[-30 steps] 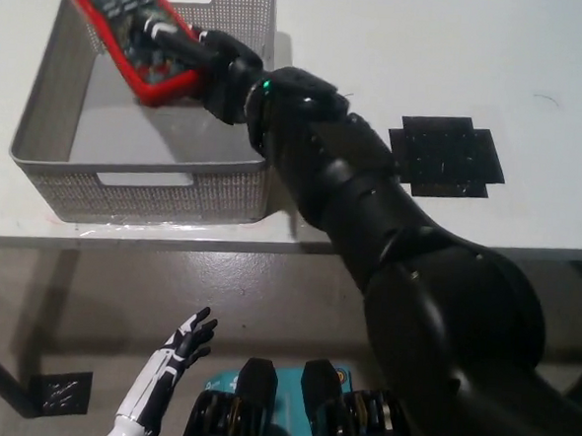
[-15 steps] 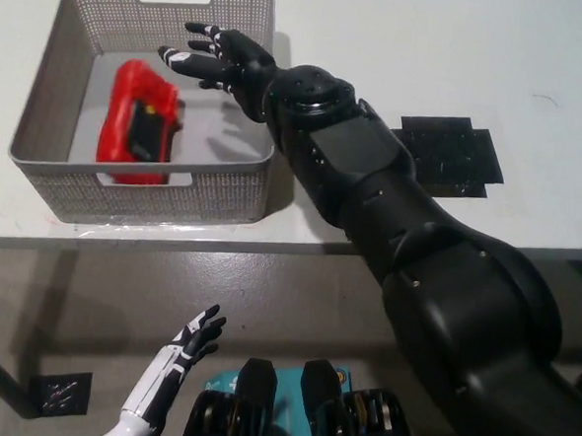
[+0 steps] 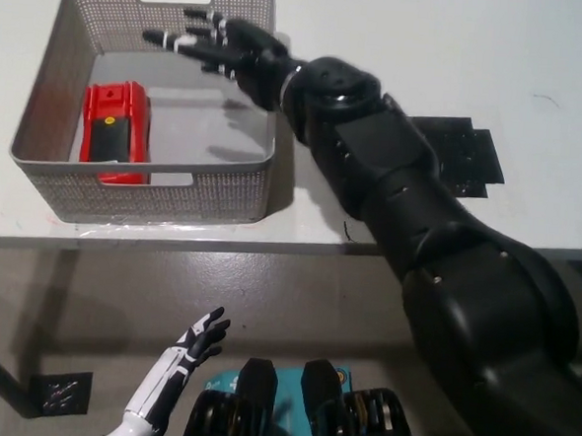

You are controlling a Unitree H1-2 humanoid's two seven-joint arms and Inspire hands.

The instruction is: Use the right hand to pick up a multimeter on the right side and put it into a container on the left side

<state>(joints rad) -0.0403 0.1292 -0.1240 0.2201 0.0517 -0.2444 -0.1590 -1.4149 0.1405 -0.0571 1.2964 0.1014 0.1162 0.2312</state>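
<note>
Multimeter [image 3: 115, 133] lies in the basket [image 3: 235, 190], right robot hand [image 3: 220, 48] empty above it.
We see the red multimeter flat on the basket floor, by its left wall. The black right robot hand hovers over the basket's far right part, fingers spread, holding nothing. The white left robot hand [image 3: 192, 345] rests below the basket, under the surface [image 3: 400, 47] edge, fingers apart. A black mat [image 3: 451, 154] lies right of the basket.

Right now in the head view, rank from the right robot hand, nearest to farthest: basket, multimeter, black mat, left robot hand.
Measured from the right robot hand, open above the basket:
1. Basket, directly under it, upper left.
2. Multimeter, on the basket floor, left side.
3. Black mat, on the table to the right.
4. Left robot hand, resting open below the table edge, lower left.
</note>
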